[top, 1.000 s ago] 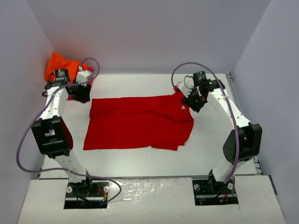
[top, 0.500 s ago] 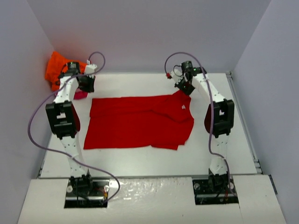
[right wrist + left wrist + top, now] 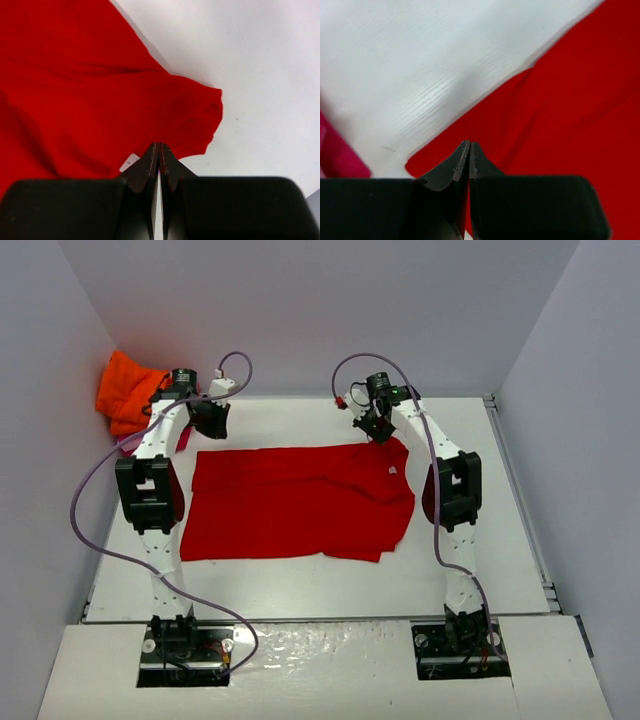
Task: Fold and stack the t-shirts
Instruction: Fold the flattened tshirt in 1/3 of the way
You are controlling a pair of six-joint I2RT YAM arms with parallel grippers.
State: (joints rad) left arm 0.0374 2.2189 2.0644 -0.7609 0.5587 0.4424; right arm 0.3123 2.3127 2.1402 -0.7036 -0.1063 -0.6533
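Observation:
The red t-shirt [image 3: 290, 505] lies spread flat on the white table [image 3: 290, 580], its small white neck label [image 3: 391, 470] near the right end. My left gripper [image 3: 214, 425] hovers over the shirt's far left corner [image 3: 435, 155], jaws shut with nothing between them. Over the far right corner, my right gripper [image 3: 376, 430] is shut as well and holds nothing; the label [image 3: 131, 161] shows just left of its fingertips. The orange t-shirt [image 3: 125, 390] is bunched in the far left corner. A strip of the pink t-shirt [image 3: 184, 438] peeks out beside the left arm.
Grey walls [image 3: 300, 320] close in the table at the back and on both sides. Bare table surface [image 3: 290, 420] shows between the two grippers, and pink cloth [image 3: 340, 155] sits at the left wrist view's left edge.
Both grippers have shut. Both arms have swung toward the back of the table and stretched upright, their grippers now closer together. The red shirt has not moved.

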